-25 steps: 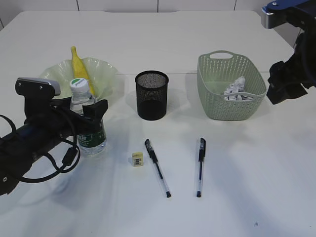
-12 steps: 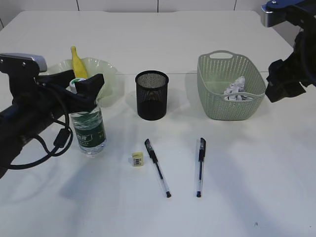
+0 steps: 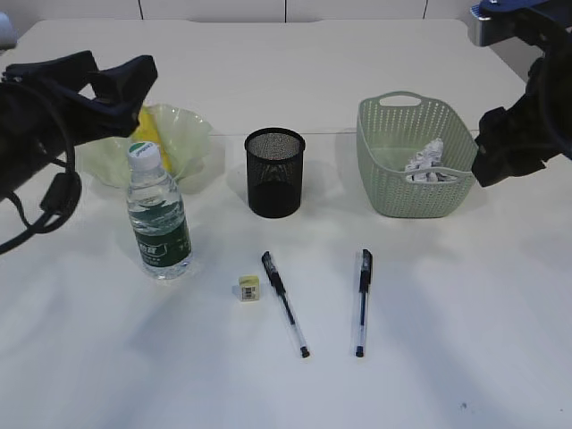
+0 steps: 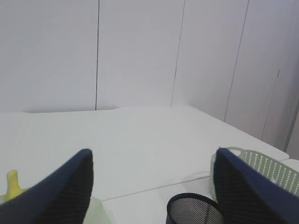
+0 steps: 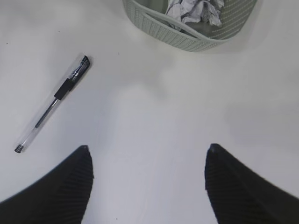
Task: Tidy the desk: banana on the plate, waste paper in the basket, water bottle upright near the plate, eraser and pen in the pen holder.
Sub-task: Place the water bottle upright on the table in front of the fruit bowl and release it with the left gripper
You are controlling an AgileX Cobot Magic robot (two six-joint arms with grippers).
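Desk [image 3: 465, 340], white and smooth, runs the whole width in front of me. Far left, the left gripper [image 3: 112, 76] hangs above the plate [image 3: 183, 134] with its fingers spread wide and nothing between them; from its wrist camera the two dark fingers [image 4: 60, 193] frame the plate's edge and the pen holder's rim. On that wavy green plate lies the banana [image 3: 147, 134], partly hidden behind the arm. Just in front of the plate the water bottle [image 3: 159, 214] stands upright, white cap on top, clear of the gripper. Next comes the tiny eraser [image 3: 249, 287] lying flat, and just right of it a pen [image 3: 285, 303] on the desk. Behind them stands the black mesh pen holder [image 3: 274, 172]. A second pen [image 3: 362, 300] lies further right, well apart from the first. Behind it sits the basket [image 3: 384, 170], with the waste paper [image 3: 426, 162] inside. Far right, the right gripper [image 3: 509, 147] hovers beside the basket, fingers [image 5: 56, 191] likewise apart and empty.
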